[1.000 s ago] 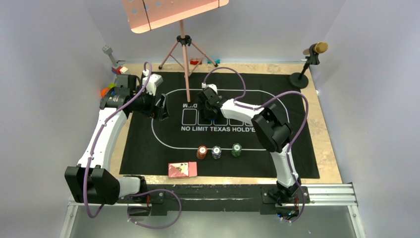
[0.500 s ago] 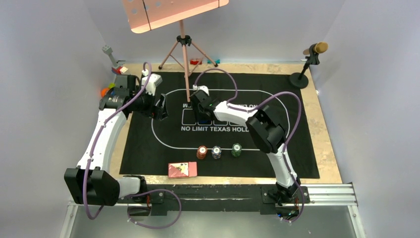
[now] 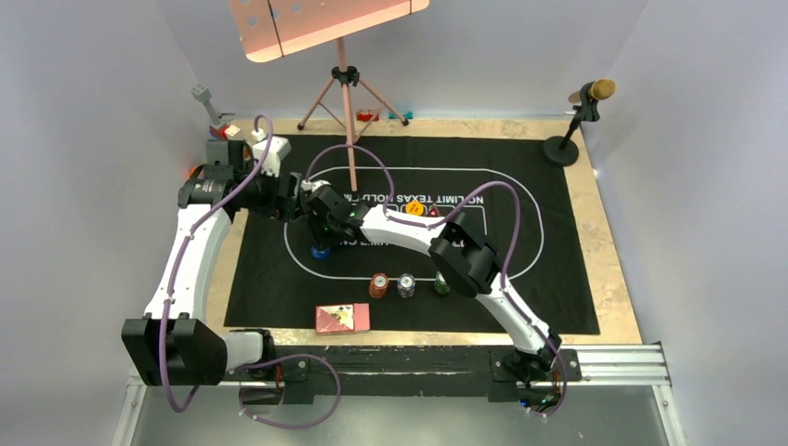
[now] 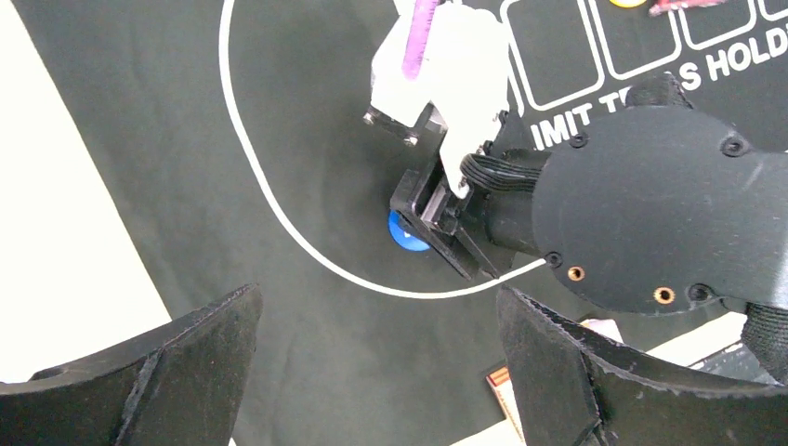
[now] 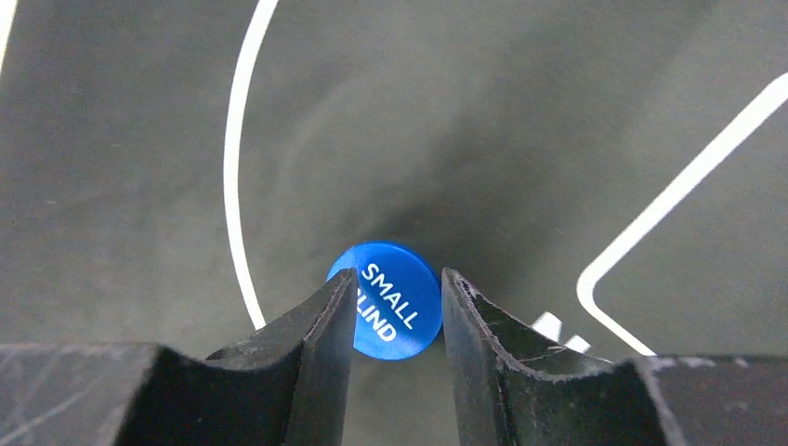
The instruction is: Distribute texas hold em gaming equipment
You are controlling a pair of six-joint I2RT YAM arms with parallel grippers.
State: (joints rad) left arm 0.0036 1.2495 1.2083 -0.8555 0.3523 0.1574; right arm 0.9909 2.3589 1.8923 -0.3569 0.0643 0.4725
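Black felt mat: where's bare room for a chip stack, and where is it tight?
Free: the mat's right end, outside the oval line; also its near-left corner beside the card box. Crowded: around the blue disc, where left gripper and right gripper meet, and by the chip stacks.

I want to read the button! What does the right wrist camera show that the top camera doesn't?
Only the right wrist view: the white word SMALL printed on the round blue disc. Only the top view: three stacks of round poker chips, the pink card box, a round orange disc. Both: the blue disc, the black felt mat, the right hand over the disc.
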